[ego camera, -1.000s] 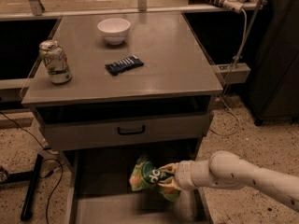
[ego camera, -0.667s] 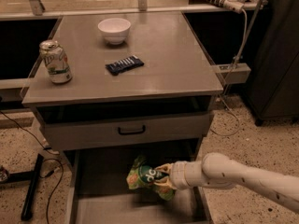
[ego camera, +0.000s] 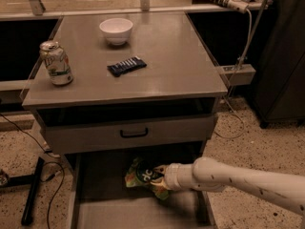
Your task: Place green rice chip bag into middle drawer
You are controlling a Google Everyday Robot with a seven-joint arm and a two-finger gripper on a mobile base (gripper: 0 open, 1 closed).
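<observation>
Your gripper (ego camera: 161,171) sits low over the open middle drawer (ego camera: 119,211), clamped on the right edge of the green rice chip bag (ego camera: 142,175). The jaws are mostly buried in the crinkle, but the bag rides w/ the gripper, so read it as a firm hold.

Change vs 1 s ago: gripper + bag slid left and a touch deeper toward the back of the drawer. They were nearer the drawer's right wall; the bag is now roughly centred L-R, just below the drawer front (ego camera: 95,138) and its black handle (ego camera: 134,133). Can't tell if the bag's bottom touches the drawer floor; it looks slightly above it.

Meaning for the task: carry is basically done. The bag is inside the drawer's outline, well clear of the left wall and off the right one. It is not let go yet. By my read you've got only lower + release left, then back out to the right.

Arm pose: the white forearm (ego camera: 248,182) comes in from the lower right edge, near horizontal and rising slightly toward the wrist. It crosses over the drawer's right wall, w/ the wrist collar pointing left at the bag.

On the cabinet top (ego camera: 190,75), same spots as before: white bowl (ego camera: 116,30), soda can (ego camera: 56,62), dark blue packet (ego camera: 127,66).
</observation>
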